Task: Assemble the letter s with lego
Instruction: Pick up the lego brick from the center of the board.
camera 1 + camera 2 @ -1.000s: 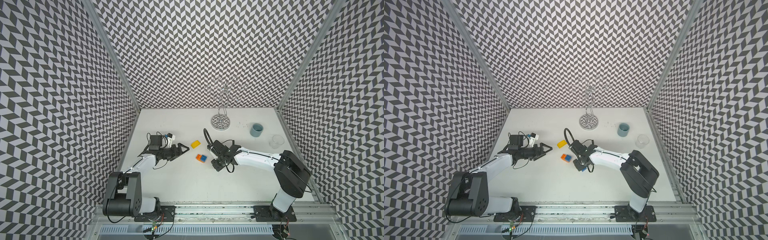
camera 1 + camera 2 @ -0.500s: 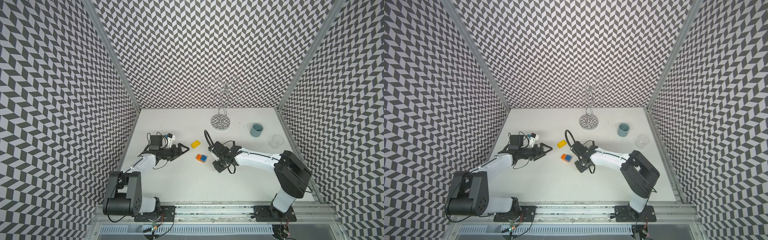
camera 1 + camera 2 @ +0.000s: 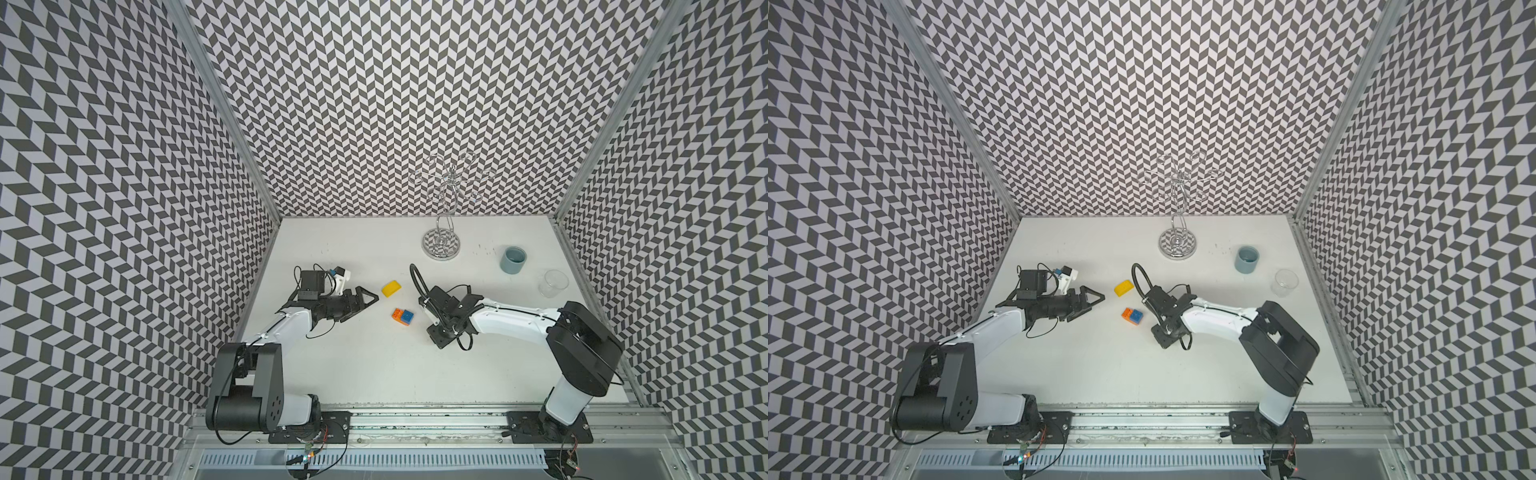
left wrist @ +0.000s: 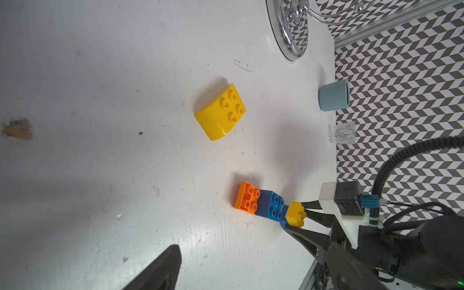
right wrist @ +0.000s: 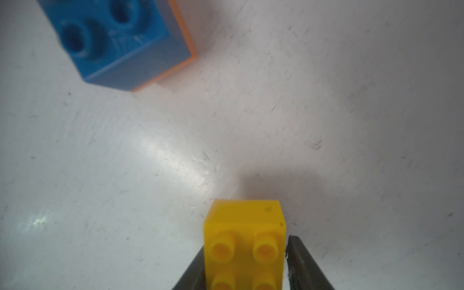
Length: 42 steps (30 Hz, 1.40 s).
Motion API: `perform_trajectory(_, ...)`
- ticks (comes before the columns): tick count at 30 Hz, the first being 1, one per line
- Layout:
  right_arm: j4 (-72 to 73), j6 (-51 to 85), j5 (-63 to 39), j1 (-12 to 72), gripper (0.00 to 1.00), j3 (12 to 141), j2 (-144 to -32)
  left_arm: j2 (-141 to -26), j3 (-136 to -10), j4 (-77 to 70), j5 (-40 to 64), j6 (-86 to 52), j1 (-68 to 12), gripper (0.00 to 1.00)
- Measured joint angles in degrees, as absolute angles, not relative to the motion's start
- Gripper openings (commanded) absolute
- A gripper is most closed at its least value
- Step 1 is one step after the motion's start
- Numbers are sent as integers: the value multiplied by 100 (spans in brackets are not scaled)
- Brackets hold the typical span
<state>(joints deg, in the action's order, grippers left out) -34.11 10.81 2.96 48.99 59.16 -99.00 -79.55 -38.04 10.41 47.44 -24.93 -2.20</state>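
Fingers of the right gripper flank a small yellow brick just above the table. One finger touches it and a hairline shows at the other, so whether it is pinched or let go is unclear. In both top views the wrist hides this brick. A blue sliver against it is too cut off to identify. Just beyond, apart, a blue brick sits on an orange brick. The left gripper has its jaws spread wide, near a larger yellow brick. Farther back stand a glass, a grey cup and a wire stand.
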Motion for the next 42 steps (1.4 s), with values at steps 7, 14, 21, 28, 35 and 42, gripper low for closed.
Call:
perform_trajectory(7, -3129, 1151, 301, 4899, 42, 5612, -9690, -7972, -3804, 1039, 4740, -2491, -220, 93)
perform_trajectory(14, -2971, 1201, 307, 4899, 32, 5516, -9686, -8068, -3804, 1041, 4737, -2491, -220, 93)
perform_trajectory(21, -2825, 1122, 298, 4899, 28, 5317, -9260, -8068, -3804, 1039, 4735, -2467, -220, 93)
perform_trajectory(28, -2519, 762, 60, 4871, 27, 5297, -8276, -8075, -3806, 1026, 4729, -2427, -285, 93)
perform_trajectory(35, -2696, 283, -287, 4821, 26, 6217, -8840, -8239, -3815, 755, 4751, -2571, -528, 92)
perform_trajectory(42, -3004, -239, -548, 4818, 26, 7382, -9863, -8346, -3815, 397, 4779, -2869, -489, 92)
